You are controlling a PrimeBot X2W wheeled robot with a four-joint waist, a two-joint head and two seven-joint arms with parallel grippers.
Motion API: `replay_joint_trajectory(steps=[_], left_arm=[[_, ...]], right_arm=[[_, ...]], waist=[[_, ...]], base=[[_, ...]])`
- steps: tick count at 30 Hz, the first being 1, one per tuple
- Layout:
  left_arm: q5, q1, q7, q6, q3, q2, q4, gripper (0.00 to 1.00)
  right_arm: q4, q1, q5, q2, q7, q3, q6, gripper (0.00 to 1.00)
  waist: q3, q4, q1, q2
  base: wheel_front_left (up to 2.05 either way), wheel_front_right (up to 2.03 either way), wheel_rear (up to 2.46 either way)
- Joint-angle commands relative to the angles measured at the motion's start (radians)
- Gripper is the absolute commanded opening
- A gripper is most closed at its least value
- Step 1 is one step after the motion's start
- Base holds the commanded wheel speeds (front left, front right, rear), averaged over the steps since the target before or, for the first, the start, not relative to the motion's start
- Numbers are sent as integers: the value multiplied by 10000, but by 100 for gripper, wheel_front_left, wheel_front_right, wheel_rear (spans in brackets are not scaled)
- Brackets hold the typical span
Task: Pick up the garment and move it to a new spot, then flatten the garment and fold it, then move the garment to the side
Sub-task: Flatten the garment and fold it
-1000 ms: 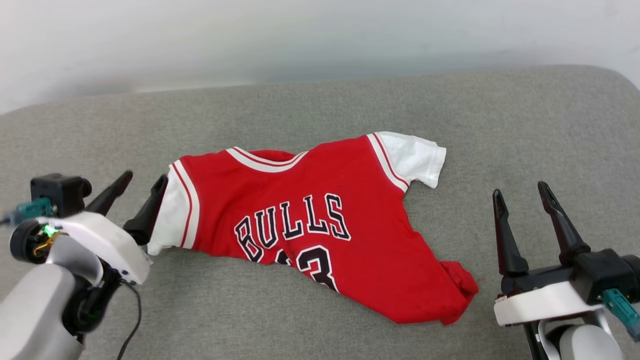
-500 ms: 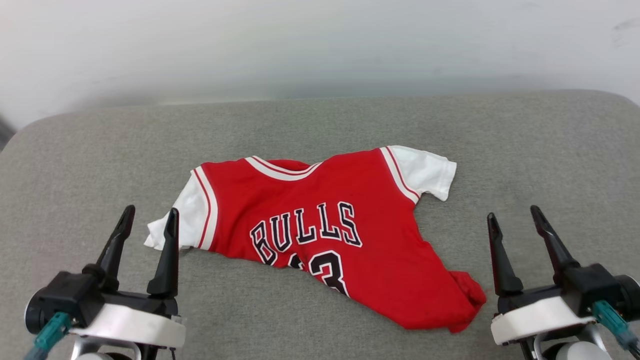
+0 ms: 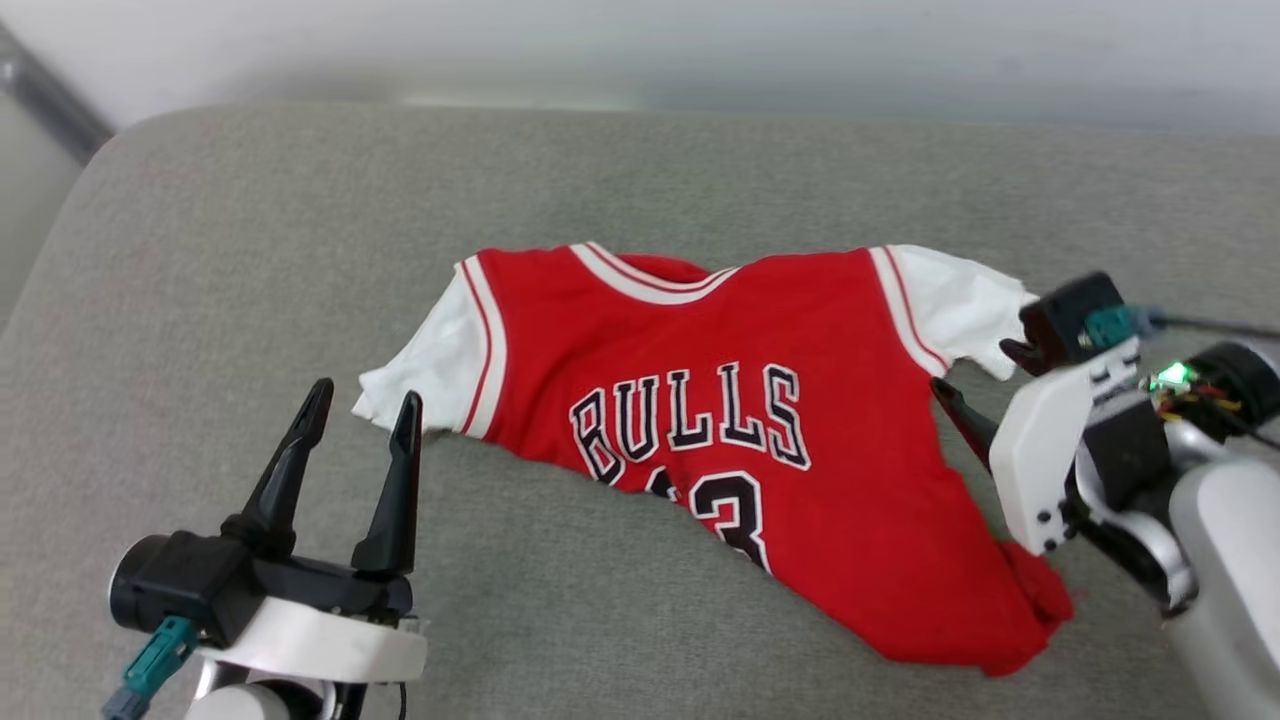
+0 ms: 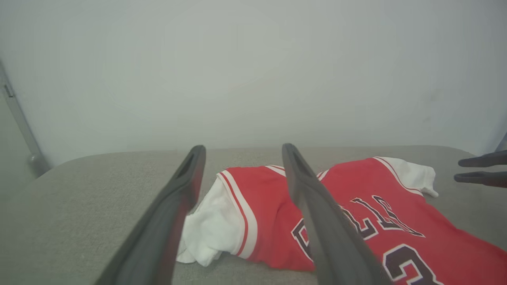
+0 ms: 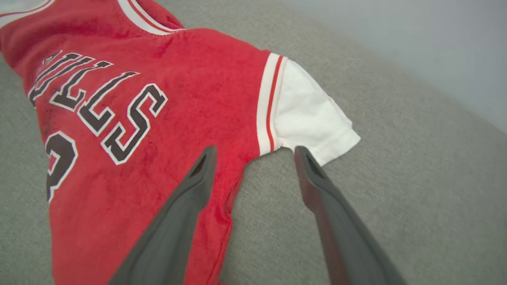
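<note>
The garment, a red jersey with white sleeves and black "BULLS" lettering, lies front up on the grey cushion, its lower part crumpled and slanting to the right. My left gripper stands open just short of the left white sleeve, fingers empty. My right gripper is turned in at the jersey's right side and open. In the right wrist view its fingertips straddle the armpit where the right sleeve meets the red body. Nothing is held.
The grey cushion curves down at its left edge, with a pale wall behind and a grey rail at the upper left. Bare cushion lies in front of and to the left of the jersey.
The head camera has shifted. My left gripper has drawn back from the left sleeve to stand upright. My right gripper has swung in from the lower right to the jersey's right armpit.
</note>
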Motion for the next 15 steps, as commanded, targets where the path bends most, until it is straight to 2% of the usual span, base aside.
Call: replay_joint_trajectory(steps=[1,4,8,15], left_arm=[[62,-217,-25,-77,-12,-118,46,100],[153,-436,-25,-183,-133,-360,156,100],[209,-674,-25,-264,-241,-620,271,100],[289,-720,-25,-302,-169,-768,455,100]], right_arm=[[161,-457,290,-149,487,135,-8,100],[803,-1165,846,-400,1812,587,-7,100],[1660,-1744,1101,-719,2866,1161,-8,100],[2674,-1415,1758,-960,3373,2262,-4,98]], waist=[[491,502,1,0],[768,892,1,0],[993,1350,1,0],[938,1662,1,0]], base=[[0,0,0],[0,0,0],[0,0,0],[0,0,0]])
